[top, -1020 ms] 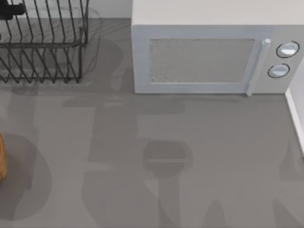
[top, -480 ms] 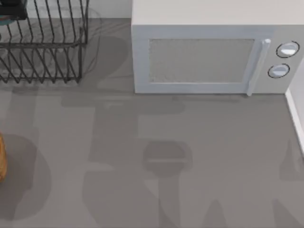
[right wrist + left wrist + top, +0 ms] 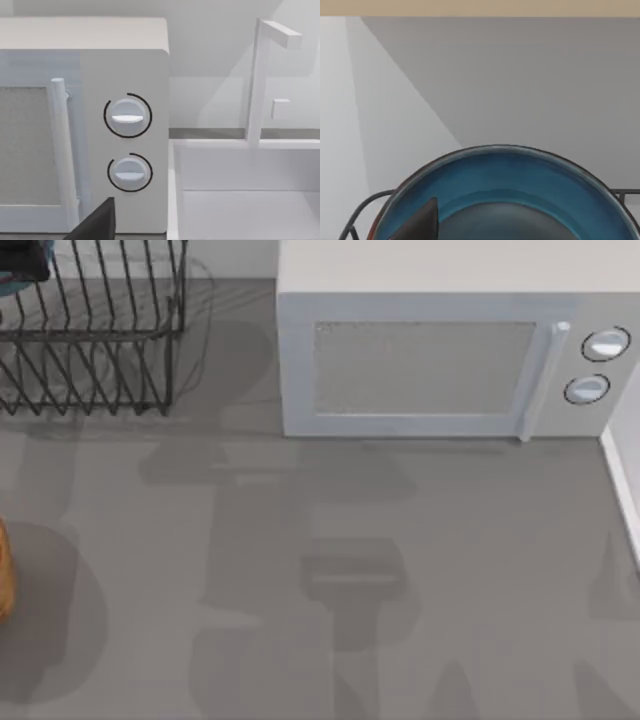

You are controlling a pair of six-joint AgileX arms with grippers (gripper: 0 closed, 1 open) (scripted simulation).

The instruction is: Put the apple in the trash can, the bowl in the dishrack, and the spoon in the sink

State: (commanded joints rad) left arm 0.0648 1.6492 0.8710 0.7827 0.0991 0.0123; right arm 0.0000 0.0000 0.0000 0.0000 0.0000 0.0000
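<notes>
From above, the dishrack [image 3: 90, 325] stands at the far left corner of the table [image 3: 400, 570], dark wire bars upright. At the frame's top left edge, over the rack, a dark piece of my left gripper [image 3: 25, 260] pokes in, with a sliver of teal just under it. The white microwave [image 3: 450, 350] sits along the far edge, right of the rack, with its two dials [image 3: 597, 365] toward the right. A brown rounded thing [image 3: 4, 570] peeks in at the left edge of the table.

Over to my left wrist: the bowl [image 3: 505, 185] is right under me, teal-blue inside, thin dark rim, with the rack's wire curving past on both sides of it. One dark finger [image 3: 420, 222] lies against the bowl's inner face. Whether my left fingers are pinching the rim or loose, I cannot tell.

Right wrist now: I'm facing the microwave's dial end, handle [image 3: 60, 150] upright beside the dials. Next to it lies the white sink [image 3: 245, 200] with its tall faucet [image 3: 260, 80]. One dark finger [image 3: 97, 222] of mine shows low; open or closed, I cannot tell.
</notes>
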